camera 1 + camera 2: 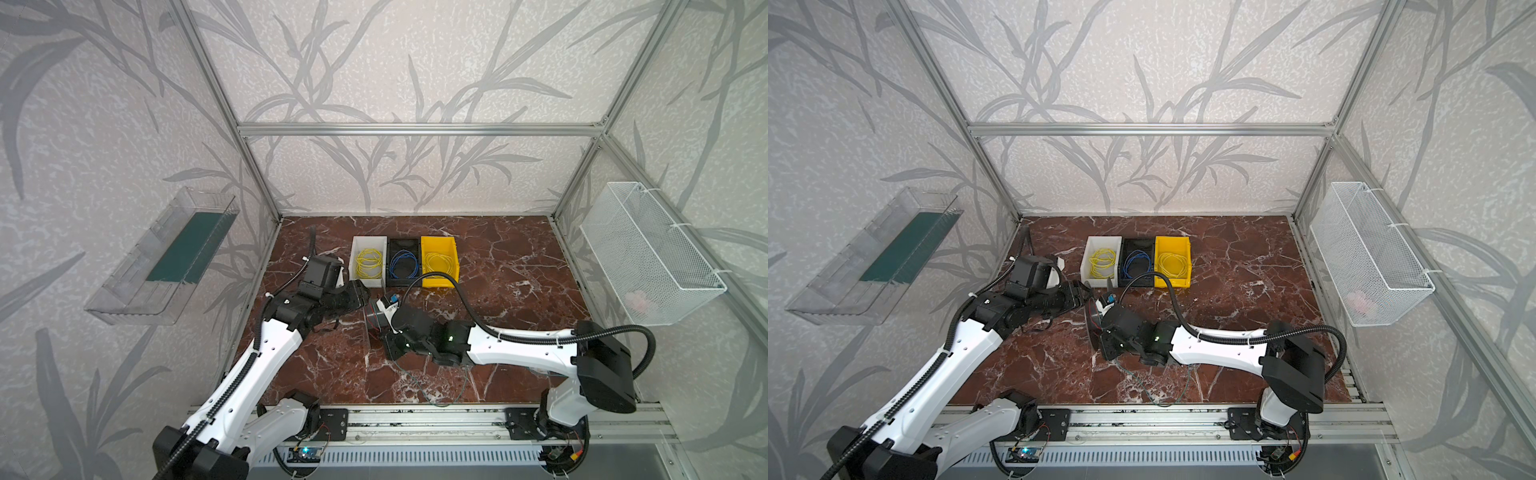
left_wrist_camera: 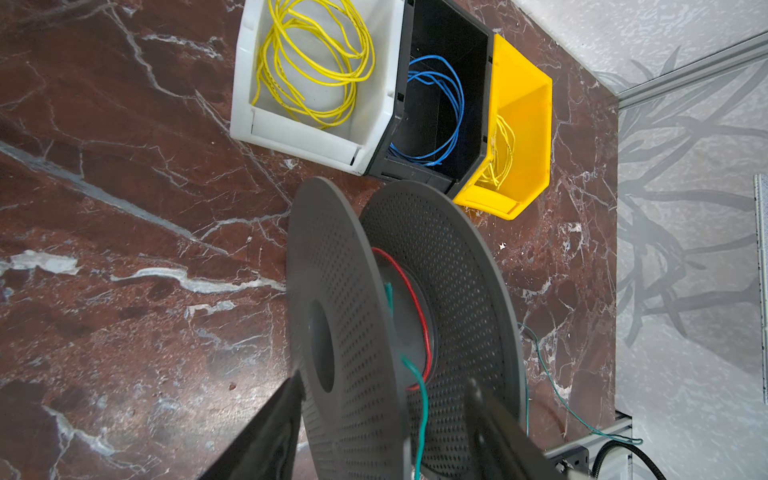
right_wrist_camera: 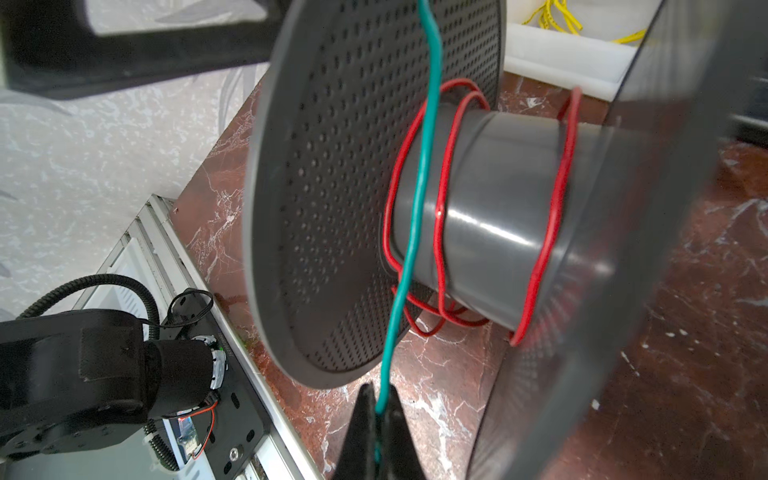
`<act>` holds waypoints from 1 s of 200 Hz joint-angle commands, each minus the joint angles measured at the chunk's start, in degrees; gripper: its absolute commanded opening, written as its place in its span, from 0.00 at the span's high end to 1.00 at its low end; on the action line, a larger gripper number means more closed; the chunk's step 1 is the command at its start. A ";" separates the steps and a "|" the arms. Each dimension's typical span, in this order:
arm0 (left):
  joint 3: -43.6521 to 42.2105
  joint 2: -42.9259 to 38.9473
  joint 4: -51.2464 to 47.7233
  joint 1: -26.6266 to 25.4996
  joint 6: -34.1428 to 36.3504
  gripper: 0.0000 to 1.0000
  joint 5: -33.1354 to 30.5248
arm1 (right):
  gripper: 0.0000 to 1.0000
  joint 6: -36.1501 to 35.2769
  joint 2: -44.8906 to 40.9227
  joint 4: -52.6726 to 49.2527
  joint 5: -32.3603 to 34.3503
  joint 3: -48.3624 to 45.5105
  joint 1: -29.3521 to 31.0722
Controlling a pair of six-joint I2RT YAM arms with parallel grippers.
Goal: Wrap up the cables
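the left gripper (image 2: 384, 378) is partly open and holds nothing; it is by a dark grey round plastic spool with lots of little holes (image 2: 440, 266). the fingers are not closed on either of its two side discs. the spool stands on its edge over the red-brown marble table (image 1: 519, 270), just in front of three small bins. i cannot tell if it touches the table.

the right gripper (image 3: 379, 409) is pinched tight on the thin teal-green wire (image 3: 419, 187). from the pinch the wire goes up between the two discs and across the smooth grey middle of the spool. a thin red wire (image 3: 440, 216) is wound loosely around that middle.

in both top views the rest of the teal-green wire (image 1: 415, 386) lies in a loose loop on the table, near the front metal rail (image 1: 415, 415).

the bins touch side by side. the white plastic bin (image 1: 356, 266) has a yellow wire coil (image 1: 368, 262), the black bin (image 1: 409, 245) has a blue wire coil (image 1: 404, 266), and the yellow bin (image 1: 453, 266) has a pale yellow wire coil (image 1: 436, 264).
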 commanded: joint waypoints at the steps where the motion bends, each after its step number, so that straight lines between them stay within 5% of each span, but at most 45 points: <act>1: 0.39 2.13 1.37 -0.34 1.97 0.37 -1.61 | 1.00 -0.88 0.43 -0.46 0.93 1.53 0.30; 47: 3.00 7.42 -0.76 -3.85 2.81 0.43 -6.51 | 1.00 -0.81 2.10 -2.28 1.18 3.52 0.30; 93: 5.54 10.43 -4.26 -6.46 2.99 0.59 -11.87 | 1.00 -1.21 3.23 -3.04 0.81 4.85 0.29; 200: 6.82 13.24 -5.72 -7.15 2.94 0.84 -13.15 | 1.00 -0.77 4.61 -1.85 -0.65 4.85 0.13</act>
